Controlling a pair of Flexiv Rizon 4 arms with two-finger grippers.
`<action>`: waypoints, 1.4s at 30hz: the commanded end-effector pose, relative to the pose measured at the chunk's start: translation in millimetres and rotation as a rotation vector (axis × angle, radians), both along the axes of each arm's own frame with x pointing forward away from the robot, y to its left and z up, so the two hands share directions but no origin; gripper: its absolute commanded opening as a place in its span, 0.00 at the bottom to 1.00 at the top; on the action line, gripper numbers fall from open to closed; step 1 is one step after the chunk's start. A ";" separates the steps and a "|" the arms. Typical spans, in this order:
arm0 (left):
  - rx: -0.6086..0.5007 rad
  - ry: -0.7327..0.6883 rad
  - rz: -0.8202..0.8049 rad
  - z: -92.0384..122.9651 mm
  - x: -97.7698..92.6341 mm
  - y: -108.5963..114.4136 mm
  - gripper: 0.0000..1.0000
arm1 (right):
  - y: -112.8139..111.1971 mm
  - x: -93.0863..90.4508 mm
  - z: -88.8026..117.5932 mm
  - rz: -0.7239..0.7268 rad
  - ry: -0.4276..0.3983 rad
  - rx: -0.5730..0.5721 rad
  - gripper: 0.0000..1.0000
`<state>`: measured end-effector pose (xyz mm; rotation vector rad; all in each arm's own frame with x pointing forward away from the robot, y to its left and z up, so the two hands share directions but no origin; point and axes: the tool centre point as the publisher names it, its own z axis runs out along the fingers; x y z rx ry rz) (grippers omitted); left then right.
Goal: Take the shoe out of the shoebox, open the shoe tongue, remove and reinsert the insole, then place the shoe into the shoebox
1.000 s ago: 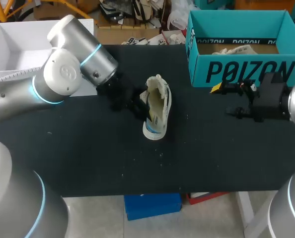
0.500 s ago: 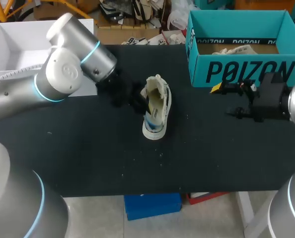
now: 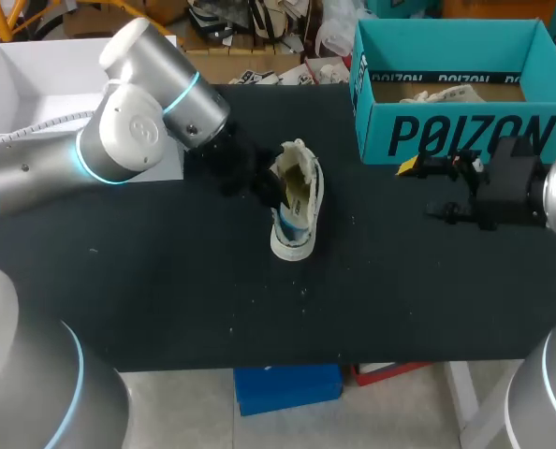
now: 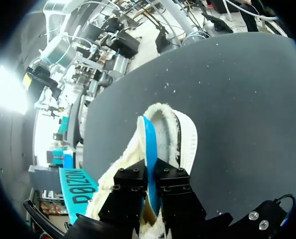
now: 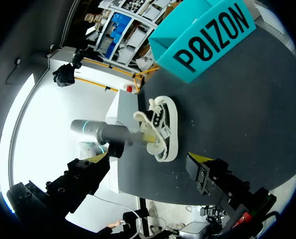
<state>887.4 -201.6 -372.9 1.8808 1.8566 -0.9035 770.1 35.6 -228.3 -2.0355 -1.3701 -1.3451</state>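
A cream fleece-lined shoe (image 3: 297,208) stands upright in the middle of the black table, its opening facing up. My left gripper (image 3: 274,194) reaches into that opening. In the left wrist view its black fingers (image 4: 130,191) are pressed from both sides on the blue insole (image 4: 149,144), which stands on edge inside the shoe (image 4: 185,139). The teal shoebox (image 3: 456,131) sits open at the back right. In front of the box hangs my right gripper (image 3: 430,190), open and holding nothing. In the right wrist view it (image 5: 149,162) is well apart from the shoe (image 5: 160,130).
A white box (image 3: 35,89) stands at the back left, behind my left arm. The teal shoebox (image 5: 208,37) holds some pale paper. Bare black table (image 3: 259,318) lies in front of the shoe and between the shoe and the right gripper.
My left arm has swung a little back and to the right, pushing its gripper deeper into the shoe. The shoe has shifted slightly. The right arm has kept still.
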 end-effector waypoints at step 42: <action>0.283 -0.090 -0.139 4.0 -45.6 19.6 0.00 | 0.6 0.5 0.3 0.000 0.002 -0.001 1.00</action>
